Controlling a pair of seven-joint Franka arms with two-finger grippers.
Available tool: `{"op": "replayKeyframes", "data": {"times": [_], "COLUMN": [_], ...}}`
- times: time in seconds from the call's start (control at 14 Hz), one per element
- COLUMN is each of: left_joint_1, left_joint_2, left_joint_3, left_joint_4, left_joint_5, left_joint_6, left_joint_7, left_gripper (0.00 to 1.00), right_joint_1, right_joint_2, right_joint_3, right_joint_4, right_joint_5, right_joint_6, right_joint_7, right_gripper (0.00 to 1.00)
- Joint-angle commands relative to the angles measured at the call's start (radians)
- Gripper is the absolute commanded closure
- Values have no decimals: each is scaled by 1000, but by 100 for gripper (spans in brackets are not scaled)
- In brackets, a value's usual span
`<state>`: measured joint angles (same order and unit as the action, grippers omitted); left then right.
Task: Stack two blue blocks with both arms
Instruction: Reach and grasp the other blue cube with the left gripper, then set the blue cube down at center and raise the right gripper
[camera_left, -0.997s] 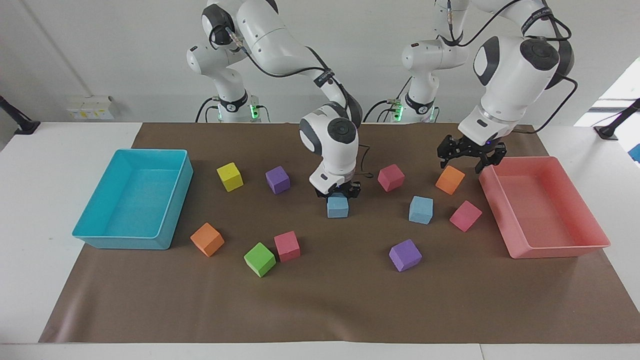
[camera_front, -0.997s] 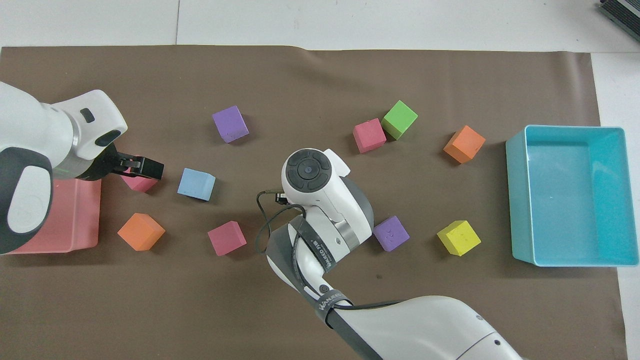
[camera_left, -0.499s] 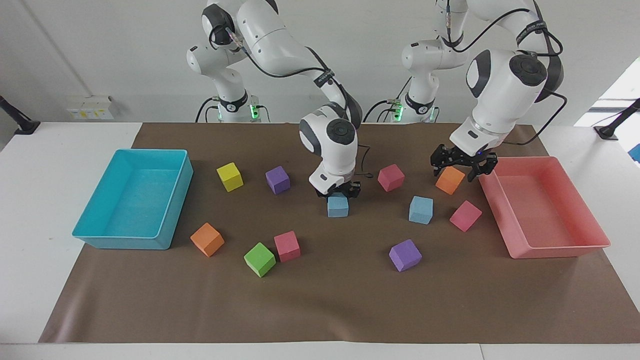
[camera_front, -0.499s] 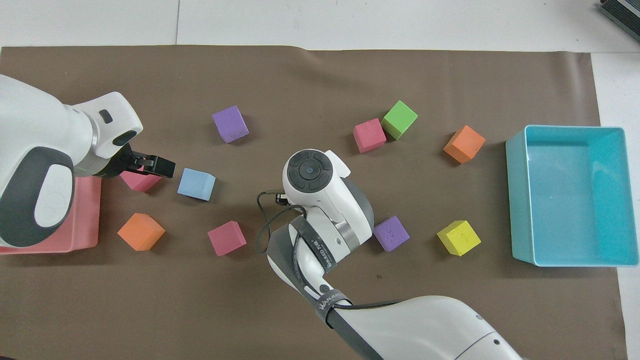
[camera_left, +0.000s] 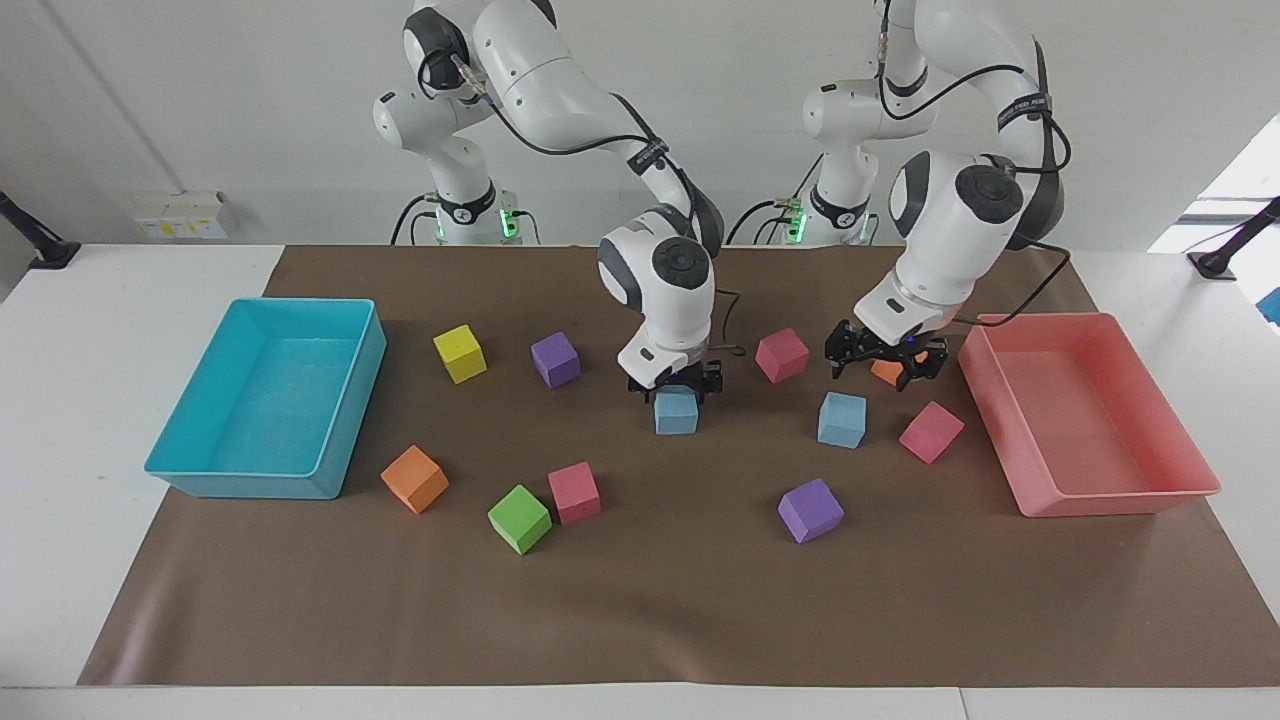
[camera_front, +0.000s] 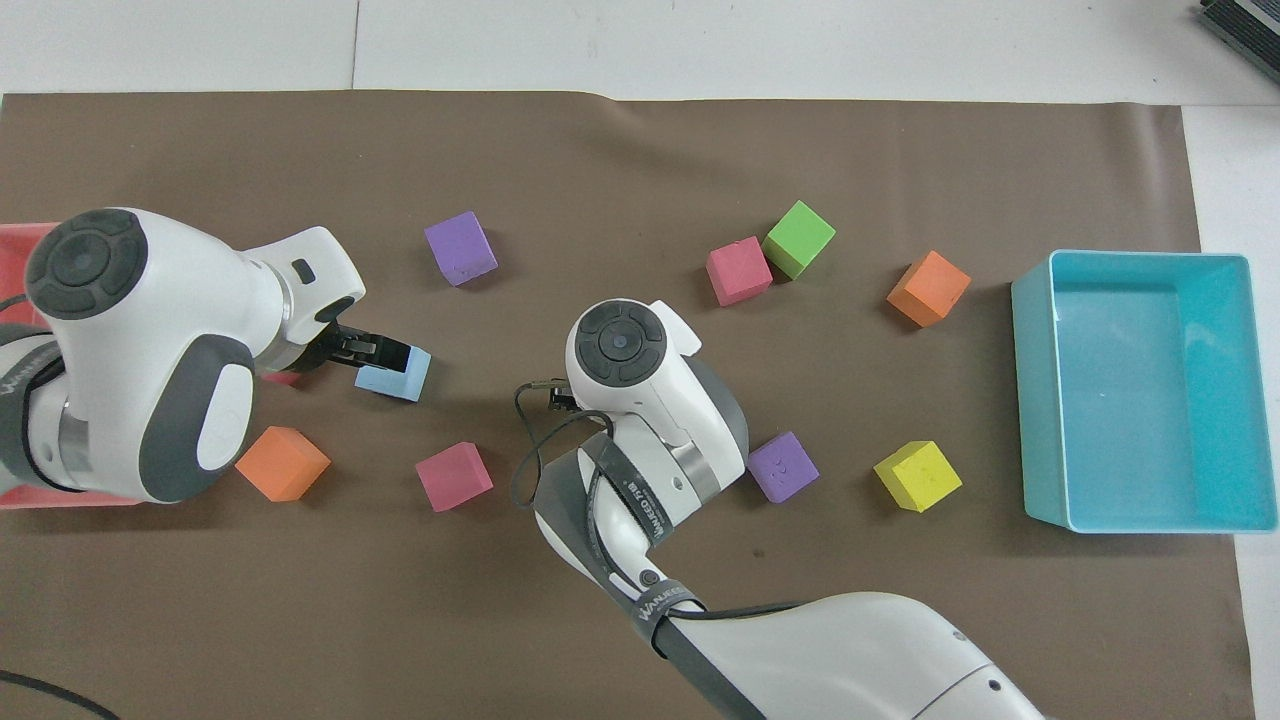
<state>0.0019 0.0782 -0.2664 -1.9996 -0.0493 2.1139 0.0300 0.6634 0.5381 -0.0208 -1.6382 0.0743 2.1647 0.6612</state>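
Blue foam cubes, two of them, light sky-blue and matte, sit apart on the brown paper mat (camera_left: 640, 600) covering the table. One blue cube (camera_left: 676, 411) lies mid-table directly under the right gripper (camera_left: 675, 385), whose spread fingers straddle its top without pinching it. The other blue cube (camera_left: 842, 419) rests toward the left arm's end, beside a pink foam cube (camera_left: 930, 431). The left gripper (camera_left: 884, 362) hangs with fingers spread, empty, over that blue foam cube, near the pink plastic tray (camera_left: 1090, 495).
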Motion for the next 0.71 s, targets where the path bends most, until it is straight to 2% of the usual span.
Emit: {"op": "replayKeyframes", "data": {"times": [0.0, 0.14, 0.28, 0.5, 0.64], "left_joint_1": [-28, -37, -37, -39, -39], "left_joint_2": [-15, -14, 8, 29, 52], "left_joint_3": [19, 19, 19, 23, 24], "left_joint_4": [-57, -119, -128, -140, -145], "left_joint_5": [-17, -15, -11, -3, -1], "left_joint_6": [70, 164, 195, 236, 267], "left_joint_7": [-4, -2, -1, -1, -1], "left_gripper": [0, 0, 0, 0, 0], "right_joint_1": [-5, -10, -40, -100, -139], "right_joint_2": [-87, -147, -211, -349, -385], "right_joint_3": [1, -1, -1, -1, 1], "right_joint_4": [-40, -57, -75, -156, -169], "right_joint_5": [-1, -1, -1, 4, 30], "right_joint_6": [11, -2, -6, -17, -22], "right_joint_7": [-20, -18, -25, -66, -106], "right_gripper": [0, 0, 0, 0, 0]}}
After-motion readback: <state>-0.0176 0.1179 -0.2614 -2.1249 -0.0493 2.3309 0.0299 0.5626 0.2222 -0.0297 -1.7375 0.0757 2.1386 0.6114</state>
